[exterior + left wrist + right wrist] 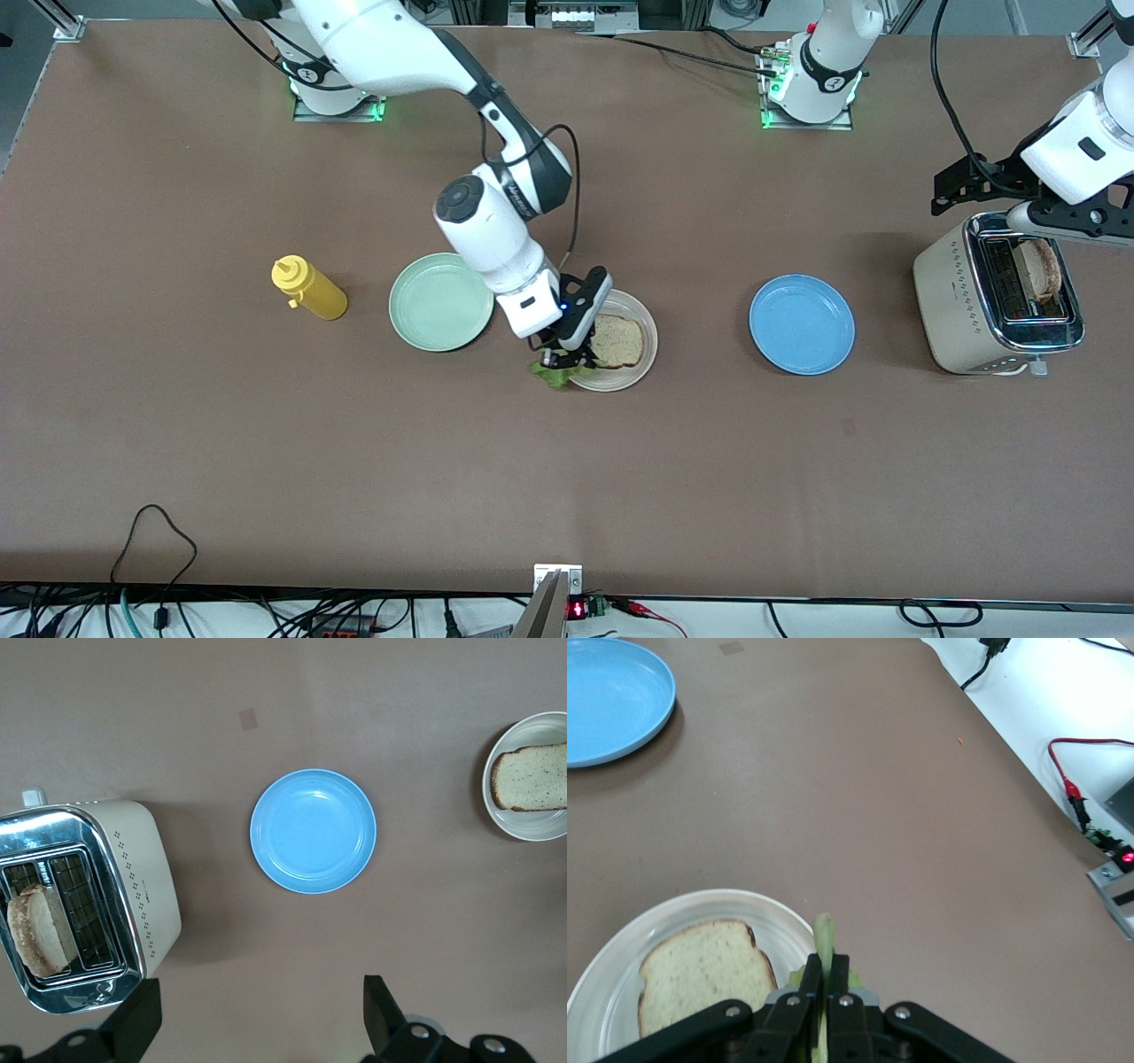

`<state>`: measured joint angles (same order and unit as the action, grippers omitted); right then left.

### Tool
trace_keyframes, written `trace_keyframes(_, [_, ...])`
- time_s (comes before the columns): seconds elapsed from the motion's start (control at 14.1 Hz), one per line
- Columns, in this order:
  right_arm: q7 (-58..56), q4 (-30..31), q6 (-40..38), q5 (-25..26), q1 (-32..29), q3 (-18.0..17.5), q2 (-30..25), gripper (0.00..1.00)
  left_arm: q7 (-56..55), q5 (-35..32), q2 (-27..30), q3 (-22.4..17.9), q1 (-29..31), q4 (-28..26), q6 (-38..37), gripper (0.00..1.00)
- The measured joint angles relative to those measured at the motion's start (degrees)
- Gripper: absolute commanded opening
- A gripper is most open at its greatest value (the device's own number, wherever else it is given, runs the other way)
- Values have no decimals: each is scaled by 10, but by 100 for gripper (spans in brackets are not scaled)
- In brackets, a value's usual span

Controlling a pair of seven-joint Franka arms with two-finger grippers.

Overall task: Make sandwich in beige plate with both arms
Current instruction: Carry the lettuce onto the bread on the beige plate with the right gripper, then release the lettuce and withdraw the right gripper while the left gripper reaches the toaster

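Front view: the right gripper (pixel 560 359) hangs low over the camera-side rim of the beige plate (pixel 645 354), jaws pinched tight on a ruffled lettuce leaf (pixel 551 376). The leaf dangles off the plate's edge, over bare table on the side toward the right arm's end. One toast slice (pixel 617 341) lies flat on the plate, just beside the gripper, toward the left arm's end of the table.

Right wrist view: the lettuce leaf (pixel 823 935) stands up thin between the closed fingers (pixel 811 979); the toast slice (pixel 700 970) sits close by on the beige plate (pixel 602 992), not under the leaf.

Key relation: the leaf is off the toast, to the side of it. Judgement: the coming move wants a short carry toward the plate's middle so the leaf hangs over the bread before release. The right arm is the one placed for this.

Left gripper (pixel 257 1023), seen in the left wrist view, is spread wide and empty, up over the toaster (pixel 983 297) at the left arm's end of the table. A second toast slice (pixel 1038 270) stands upright in a toaster slot. That slice looks like the left arm's job.

Also present: blue plate (pixel 802 324), mint-green plate (pixel 441 301), yellow squeeze bottle (pixel 308 288), all apart from the beige plate.
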<state>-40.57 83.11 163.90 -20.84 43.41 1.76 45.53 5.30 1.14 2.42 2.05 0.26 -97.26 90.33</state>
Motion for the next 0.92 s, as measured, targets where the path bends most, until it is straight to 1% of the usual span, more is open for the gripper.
trace_keyframes(0.21, [32, -1, 61, 0, 26, 0, 34, 0, 0, 0, 0, 0, 0, 0, 0, 100])
trace_keyframes(0.28, [41, -1, 68, 0, 32, 0, 40, 12, 0, 0, 0, 0, 0, 0, 0, 100])
trace_keyframes(0.35, [49, -2, 70, 0, 37, 0, 43, 71, 0, 0, 0, 0, 0, 0, 0, 100])
trace_keyframes(0.43, [57, -4, 70, -1, 39, 0, 44, 100, 0, 0, 0, 0, 0, 0, 0, 100])
trace_keyframes(0.78, [102, -22, 62, -1, 39, 6, 40, 100, 0, 0, 0, 0, 0, 0, 0, 100])
trace_keyframes(0.92, [121, -28, 15, -2, 38, 11, 25, 100, 0, 0, 0, 0, 0, 0, 0, 100])
